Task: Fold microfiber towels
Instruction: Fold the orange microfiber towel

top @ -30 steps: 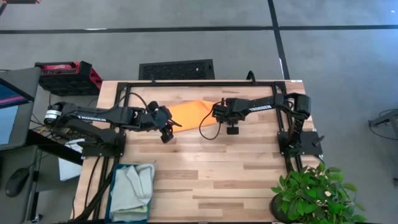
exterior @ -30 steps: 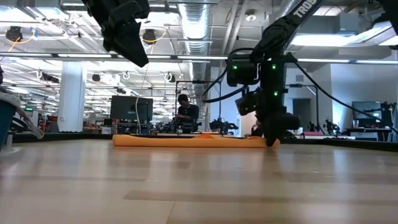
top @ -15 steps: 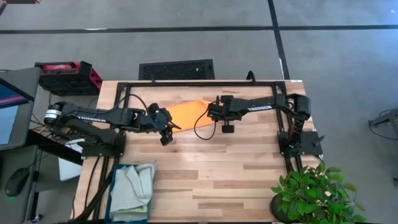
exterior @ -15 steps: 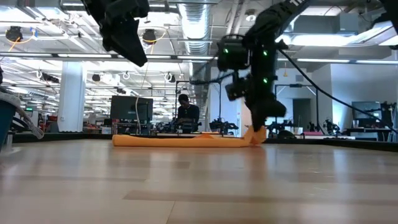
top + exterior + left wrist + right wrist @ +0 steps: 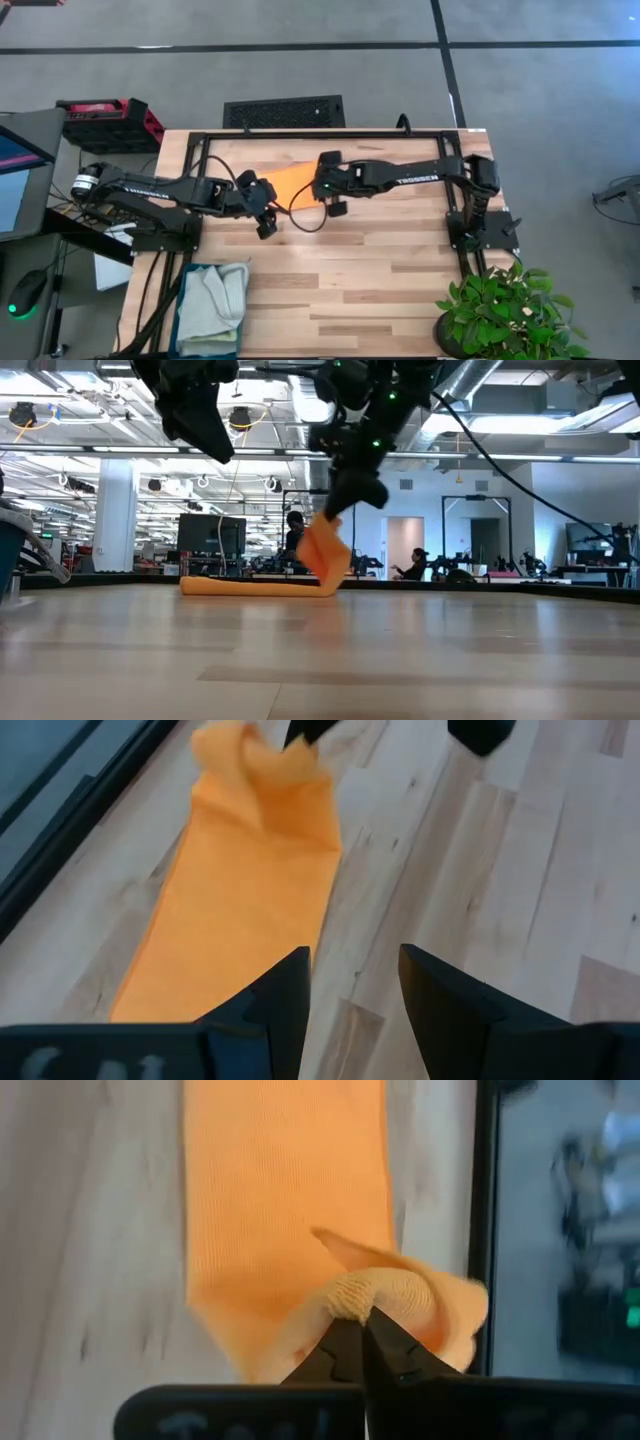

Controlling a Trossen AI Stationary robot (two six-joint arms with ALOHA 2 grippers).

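One end of orange towel (image 5: 290, 183) pinched tight in my right gripper (image 5: 362, 1342), lifted off table (image 5: 380, 280) so it can fold over the flat half near the rear edge. Left gripper (image 5: 352, 982) hangs spread beside it, w/ nothing held. Bin (image 5: 186, 338) towels (image 5: 218, 300) bunched; can't count them.

A grey floor (image 5: 300, 70) surrounds the wooden table (image 5: 380, 270); beyond, seemingly a lit open workshop with ceiling ducts (image 5: 310, 400).
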